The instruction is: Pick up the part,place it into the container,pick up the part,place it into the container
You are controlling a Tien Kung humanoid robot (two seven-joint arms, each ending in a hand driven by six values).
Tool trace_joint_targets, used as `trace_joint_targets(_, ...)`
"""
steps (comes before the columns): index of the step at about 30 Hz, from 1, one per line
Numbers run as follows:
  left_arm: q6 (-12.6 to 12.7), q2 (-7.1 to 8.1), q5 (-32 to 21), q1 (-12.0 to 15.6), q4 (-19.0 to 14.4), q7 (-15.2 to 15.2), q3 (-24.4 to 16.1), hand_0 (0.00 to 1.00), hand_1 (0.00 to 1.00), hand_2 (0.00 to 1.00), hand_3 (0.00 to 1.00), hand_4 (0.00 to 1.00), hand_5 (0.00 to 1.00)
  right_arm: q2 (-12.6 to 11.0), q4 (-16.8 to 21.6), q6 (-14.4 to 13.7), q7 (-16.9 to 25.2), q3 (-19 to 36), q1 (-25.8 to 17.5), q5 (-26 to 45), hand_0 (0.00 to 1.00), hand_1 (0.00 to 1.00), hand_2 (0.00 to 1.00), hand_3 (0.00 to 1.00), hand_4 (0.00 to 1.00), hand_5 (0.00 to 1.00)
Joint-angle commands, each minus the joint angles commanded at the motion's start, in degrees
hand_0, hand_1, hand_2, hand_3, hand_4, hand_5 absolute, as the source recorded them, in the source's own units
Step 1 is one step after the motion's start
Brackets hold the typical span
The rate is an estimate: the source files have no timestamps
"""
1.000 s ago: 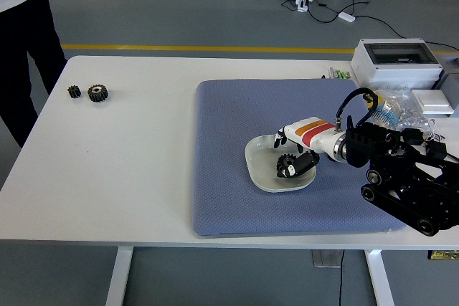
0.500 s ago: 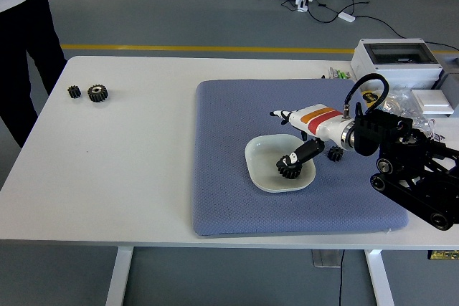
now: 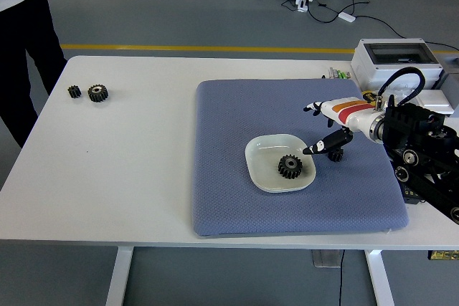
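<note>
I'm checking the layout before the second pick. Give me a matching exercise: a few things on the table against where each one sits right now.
Things:
1. large gear
2. small gear
3. pair of gears
4. grey box

Places:
A. far right corner of the table
B. inside the white dish
C. on the blue mat, just right of the dish, under the right hand
D. on the bare table top near its far left edge

Pairs: 1-B, 2-C, 3-D, 4-A
</note>
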Motion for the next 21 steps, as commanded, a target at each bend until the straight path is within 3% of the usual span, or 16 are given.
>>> trace_joint_targets(4,0.0,0.00,-0.2,0.1,0.0,0.0,0.1,0.681,0.647,0.711,0.591,0.688,0.660,-0.9,-0.8,-0.8,-0.1,-0.7,-0.8,0.8,0.676,0.681,0.775,0.808,0.998,0.500)
trace_joint_targets(5,0.0,0.00,-0.2,0.1,0.0,0.0,0.2,0.681,0.647,0.710,0.591,0.688,0.660,-1.1,-1.0,-1.1,0.0,-1.0,-1.1,0.9,0.625,0.649,0.732,0.719,0.998,0.429)
trace_joint_targets(10,0.0,0.00,-0.3,0.1,0.0,0.0,0.4,0.681,0.647,0.710,0.591,0.688,0.660,-1.7,-2.2,-2.4,0.9,-1.8,-2.0,1.3,0.625,0.649,0.732,0.719,0.998,0.429)
trace_joint_targets(11,-0.1,0.00,-0.3,0.1,0.0,0.0,0.4,0.681,0.647,0.708,0.591,0.688,0.661,-1.8,-2.5,-2.8,1.1,-2.0,-2.2,1.4,0.545,0.599,0.693,0.652,0.998,0.386)
trace_joint_targets(16,-0.1,0.00,-0.4,0.0,0.0,0.1,0.6,0.681,0.647,0.708,0.591,0.688,0.661,-1.6,-4.2,-5.1,2.2,-2.8,-2.6,2.6,0.545,0.599,0.693,0.652,0.998,0.386)
trace_joint_targets(17,-0.1,0.00,-0.4,0.0,0.0,0.1,0.6,0.681,0.647,0.708,0.591,0.688,0.662,-1.5,-4.5,-5.8,2.5,-3.0,-2.7,2.8,0.404,0.555,0.654,0.638,0.995,0.389)
trace_joint_targets(21,-0.1,0.00,-0.5,0.0,0.0,0.1,0.8,0.681,0.647,0.708,0.591,0.688,0.662,-1.1,-5.4,-7.9,3.5,-3.9,-2.9,3.3,0.404,0.555,0.654,0.638,0.995,0.389)
